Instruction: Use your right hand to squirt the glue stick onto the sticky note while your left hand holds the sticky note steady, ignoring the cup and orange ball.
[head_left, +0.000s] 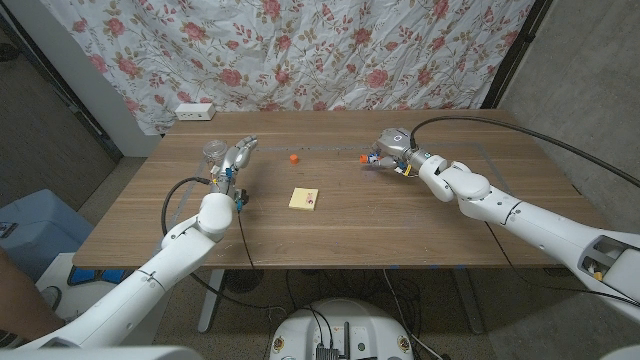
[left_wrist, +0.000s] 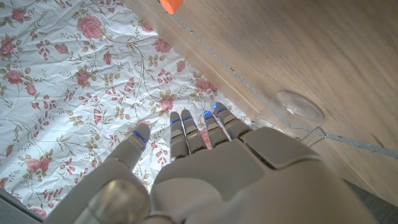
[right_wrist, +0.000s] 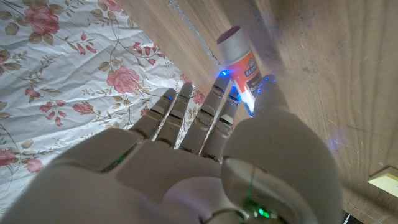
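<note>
The right hand, fingers partly closed, holds the glue stick. The small, light, smooth tube should slip easily; a grip around its body looks safest. The left hand, spread, waits beside the cup, well apart from the flimsy sticky note.
</note>
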